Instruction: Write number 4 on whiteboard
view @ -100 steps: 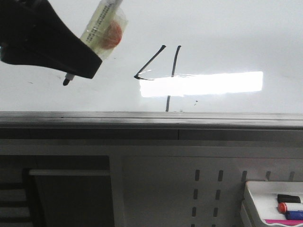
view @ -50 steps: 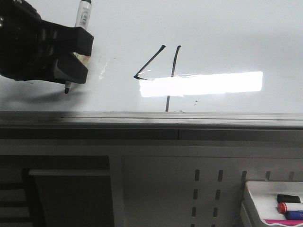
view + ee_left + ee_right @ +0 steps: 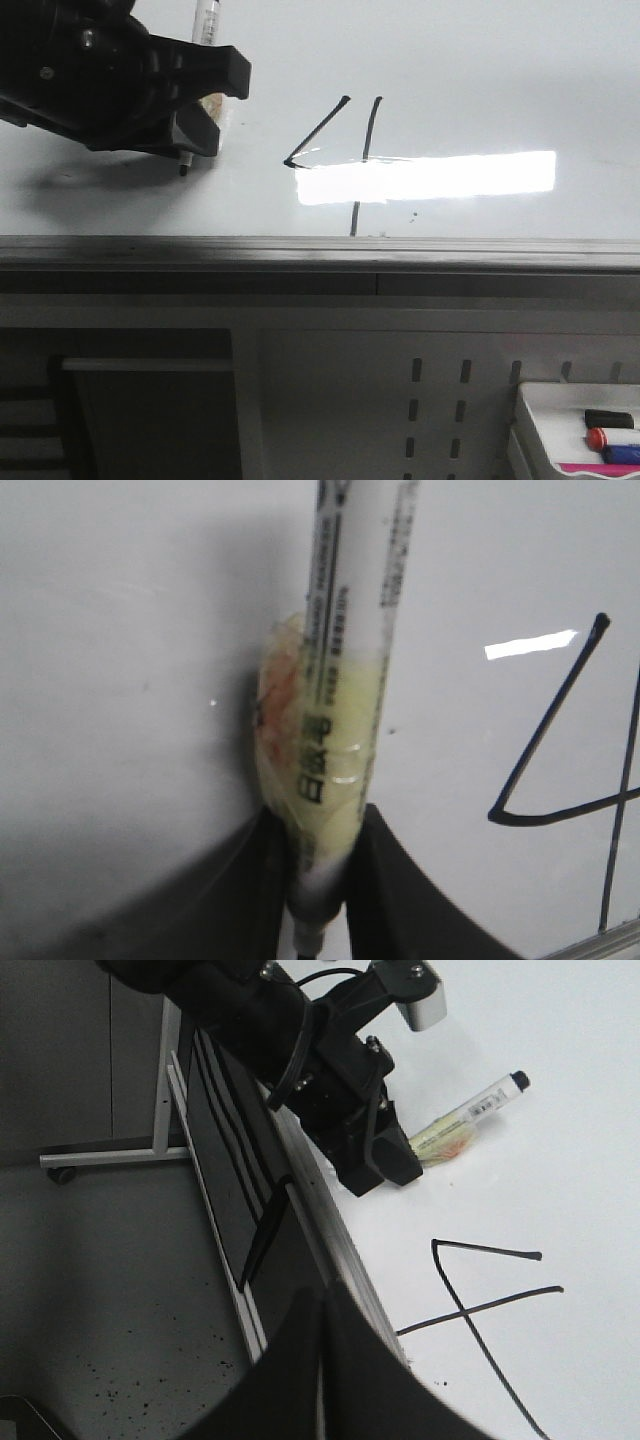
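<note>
Moved: left gripper (image 3: 190, 130) shifted nearer the number 4 (image 3: 345, 150) | Fingers: pinching the marker (image 3: 345, 680); right gripper's (image 3: 320, 1360) pressed together | Location: number 4 on the whiteboard (image 3: 480, 60) | Risk: tip near board; stray mark likely if lowered.

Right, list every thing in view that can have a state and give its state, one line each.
left gripper: shut on the marker, beside the digit.
marker: uncapped, tip pointing down at the board, wrapped in yellowish padding.
number 4: fully drawn, open-topped.
whiteboard: marked with the digit, glare across it.
right gripper: shut, holding nothing.
tray of markers: holds capped markers.
</note>
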